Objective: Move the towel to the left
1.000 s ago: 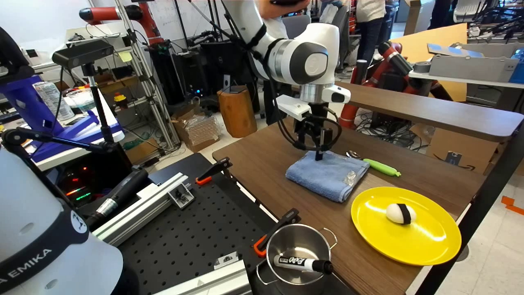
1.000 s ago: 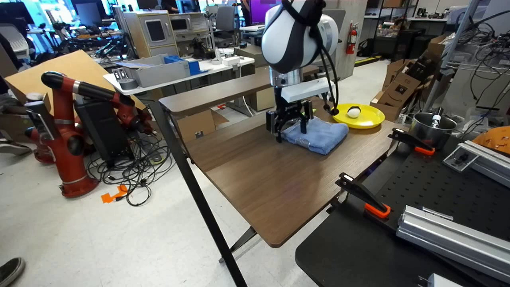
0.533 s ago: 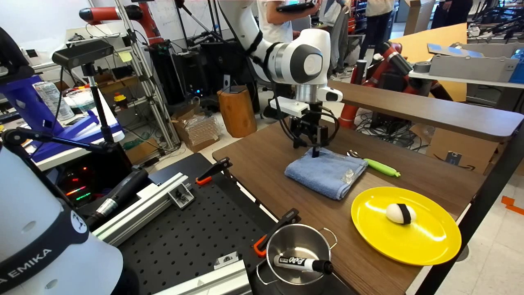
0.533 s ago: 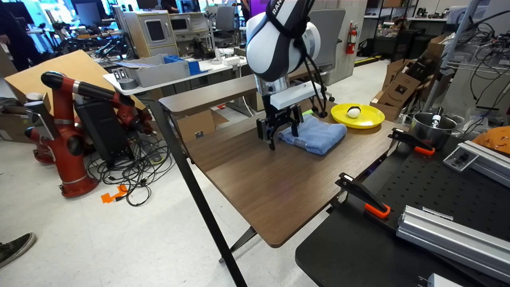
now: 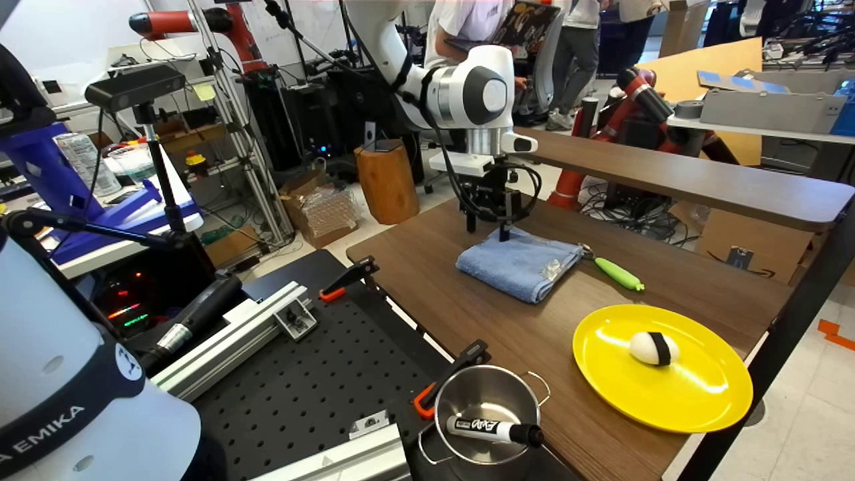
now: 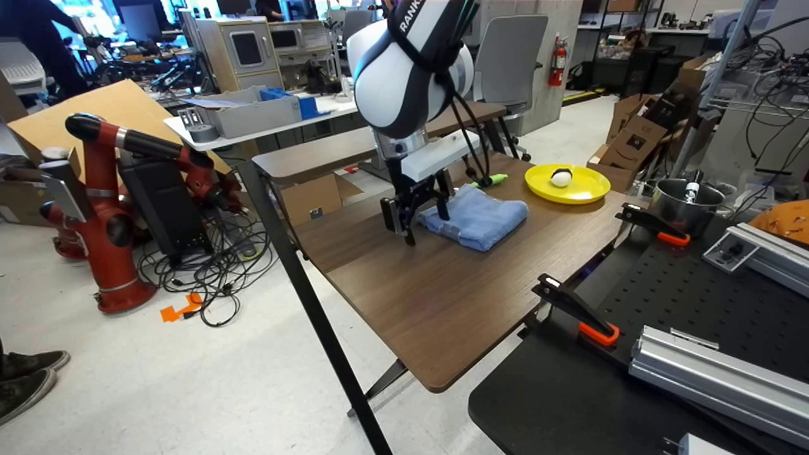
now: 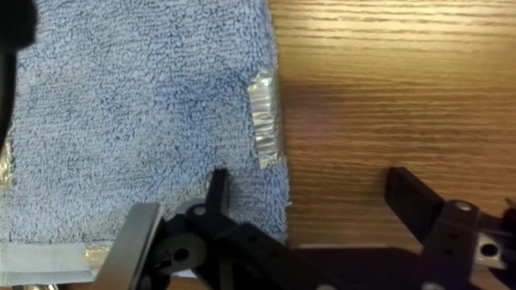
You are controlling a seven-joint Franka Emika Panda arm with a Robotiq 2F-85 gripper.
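Note:
The towel is a folded blue cloth point(image 5: 518, 264) lying on the brown table. It also shows in an exterior view point(image 6: 483, 218) and fills the left half of the wrist view point(image 7: 133, 100), with shiny tape patches at its edge. My gripper point(image 5: 487, 234) is at the towel's far edge, pointing down; it also shows in an exterior view point(image 6: 427, 230). In the wrist view the gripper point(image 7: 306, 173) is open, its fingers wide apart. One finger presses on or touches the towel near its edge. The other is beyond the edge, over bare wood. Nothing is clamped between them.
A yellow plate point(image 5: 614, 377) holds a white egg-like item point(image 5: 654, 349) with a black band. A green-handled utensil point(image 5: 619, 274) lies against the towel's side. A metal pot point(image 5: 461, 387) holds a marker point(image 5: 491, 429). A raised shelf point(image 5: 668, 175) runs along the far side.
My gripper has moved left in both exterior views, and the towel has slid left with it, away from the plate. The green-handled utensil has shifted slightly. The gripper has stayed open.

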